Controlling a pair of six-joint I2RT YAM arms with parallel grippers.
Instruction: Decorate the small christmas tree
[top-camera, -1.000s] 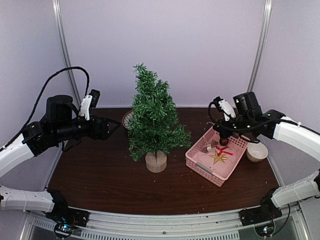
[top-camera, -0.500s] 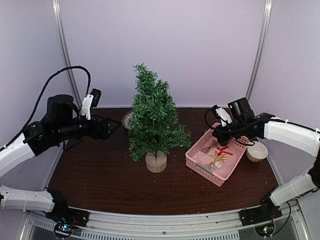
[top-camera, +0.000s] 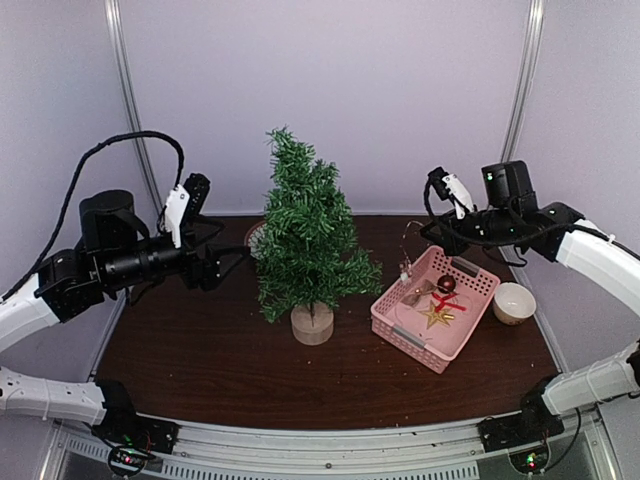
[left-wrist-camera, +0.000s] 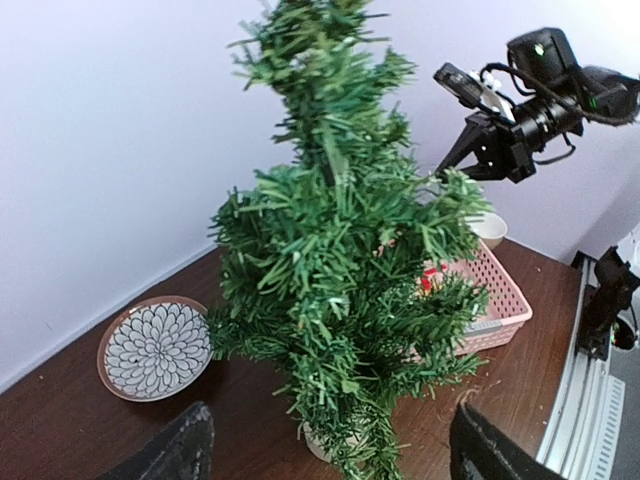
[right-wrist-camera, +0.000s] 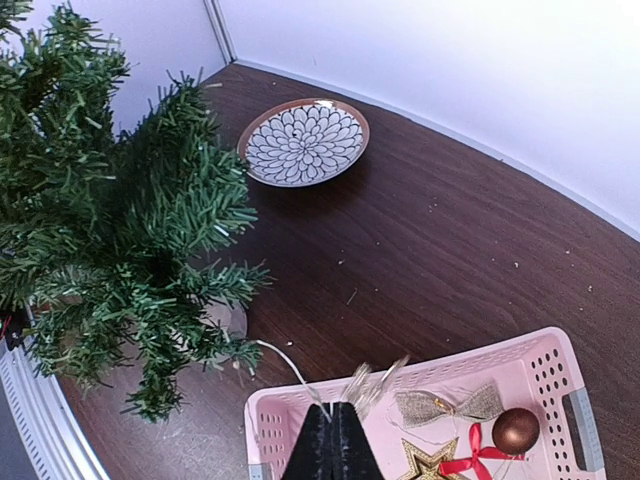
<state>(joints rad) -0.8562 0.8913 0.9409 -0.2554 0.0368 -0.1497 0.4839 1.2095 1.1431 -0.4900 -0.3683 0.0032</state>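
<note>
Right gripper (right-wrist-camera: 333, 415) just came up out of the pink basket (top-camera: 398, 328) pinching a small pale ornament (top-camera: 405, 272) by its string, so hanging's next on the small christmas tree (top-camera: 305, 240) mid-table, left gripper (top-camera: 229, 264) spread wide beside it.

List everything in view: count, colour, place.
small christmas tree: 1, dark green, table centre
basket: 1, pink, right of tree
star: 1, gold, in basket
ribbon: 1, red, in basket
ball: 1, brown, in basket
bow: 1, beige, in basket
thread ornament: 1, pale, hanging from right end effector
bowl: 1, cream, right of basket
plate: 1, patterned, brown-rimmed, behind tree
table: 1, dark brown
left end effector: 1, black, open, left of tree
right end effector: 1, black, shut on thread ornament
</note>
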